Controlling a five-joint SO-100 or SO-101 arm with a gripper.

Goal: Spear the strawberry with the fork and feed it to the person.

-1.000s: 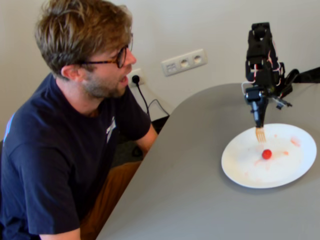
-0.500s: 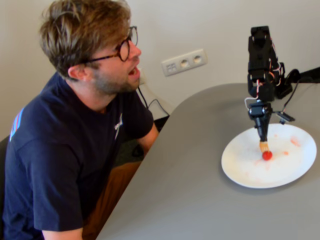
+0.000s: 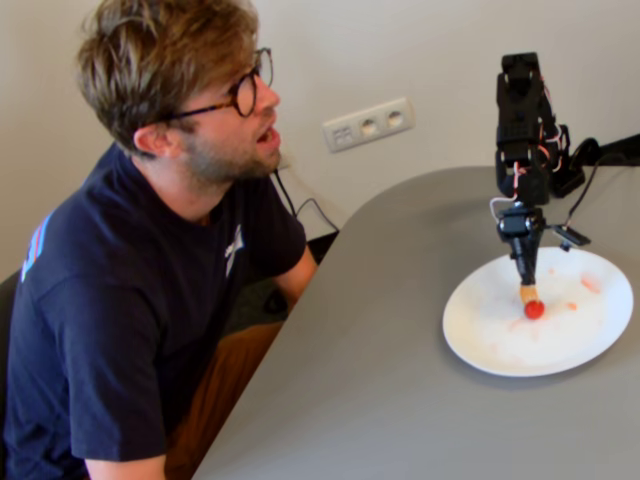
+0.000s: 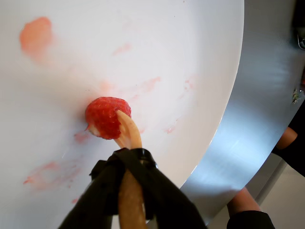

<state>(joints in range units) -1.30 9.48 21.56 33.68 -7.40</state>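
Note:
The strawberry (image 3: 534, 309) lies on the white plate (image 3: 480, 335), small and bright red. In the wrist view the strawberry (image 4: 105, 116) sits at the tines of the tan fork (image 4: 128, 136), which touch its right side. My gripper (image 3: 523, 278) points straight down over the plate and is shut on the fork (image 3: 527, 293); in the wrist view the gripper (image 4: 128, 164) clamps the fork's handle. The person (image 3: 160, 240) sits at the left of the table in a navy T-shirt and glasses, mouth slightly open, facing right.
The grey table (image 3: 400, 400) has a curved edge toward the person. Pale red juice smears (image 4: 35, 36) mark the plate. A wall socket (image 3: 368, 124) and cables sit behind the table. In the wrist view the plate rim (image 4: 228, 95) lies near the table edge.

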